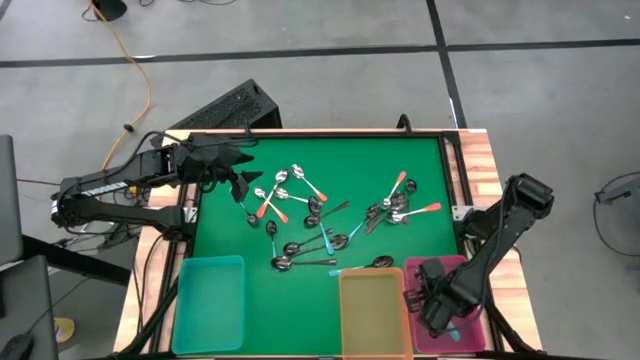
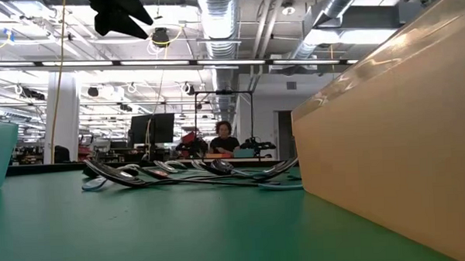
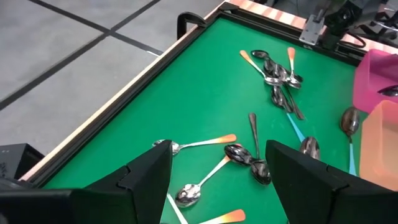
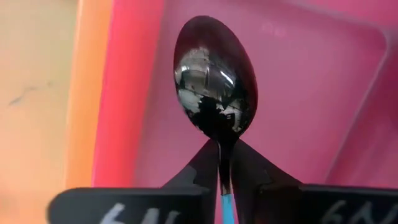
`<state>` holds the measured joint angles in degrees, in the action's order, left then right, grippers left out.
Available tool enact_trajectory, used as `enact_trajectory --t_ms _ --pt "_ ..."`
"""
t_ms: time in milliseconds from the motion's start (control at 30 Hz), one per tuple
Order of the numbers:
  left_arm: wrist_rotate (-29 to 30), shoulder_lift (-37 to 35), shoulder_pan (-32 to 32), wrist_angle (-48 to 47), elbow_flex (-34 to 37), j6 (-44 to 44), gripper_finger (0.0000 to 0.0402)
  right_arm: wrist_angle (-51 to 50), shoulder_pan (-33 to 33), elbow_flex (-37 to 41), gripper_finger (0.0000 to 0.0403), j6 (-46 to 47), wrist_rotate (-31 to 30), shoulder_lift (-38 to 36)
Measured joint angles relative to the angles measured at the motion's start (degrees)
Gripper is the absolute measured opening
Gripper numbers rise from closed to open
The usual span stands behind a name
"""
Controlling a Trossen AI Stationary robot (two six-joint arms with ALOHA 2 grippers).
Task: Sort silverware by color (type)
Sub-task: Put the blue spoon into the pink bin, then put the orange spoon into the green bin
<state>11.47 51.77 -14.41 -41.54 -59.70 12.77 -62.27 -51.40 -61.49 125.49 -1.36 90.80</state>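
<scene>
While gripped by right claw above pink bin, blue-handled spoon could snag when released, landing outside. Left claw open over counter.

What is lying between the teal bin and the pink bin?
The yellow bin stands between the teal bin and the pink bin, as the high view shows.

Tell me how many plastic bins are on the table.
3, in a row along the near edge: teal bin on the left, yellow bin in the middle, pink bin on the right, partly covered by the right arm.
</scene>
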Motion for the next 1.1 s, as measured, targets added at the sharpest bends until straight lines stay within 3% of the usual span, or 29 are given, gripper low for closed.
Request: enact_trajectory --t_ms 300,467,733,867,1100 --pt "0.26 0.0 0.0 -0.06 0.0 -0.65 0.0242 -2.37 0.92 0.0 0.015 -3.07 -0.87 -0.07" --pt "-2.67 0.0 0.0 -0.11 0.0 -0.49 0.0242 -2.28 1.85 -0.85 0.0176 -7.22 -7.55 -3.31" --pt "-3.35 -0.02 0.0 -0.11 0.0 -0.35 0.0242 -6.01 3.56 -2.41 0.0173 -14.84 -21.22 -14.05" --pt "-3.38 -0.02 0.0 -0.08 0.0 -1.11 0.0242 -8.7 8.0 -2.43 0.0165 -27.47 -30.04 -18.75" --pt "-6.23 -0.2 0.0 0.07 0.0 -1.96 0.0242 -3.49 25.28 -2.43 0.0159 -64.66 -33.63 -22.4"
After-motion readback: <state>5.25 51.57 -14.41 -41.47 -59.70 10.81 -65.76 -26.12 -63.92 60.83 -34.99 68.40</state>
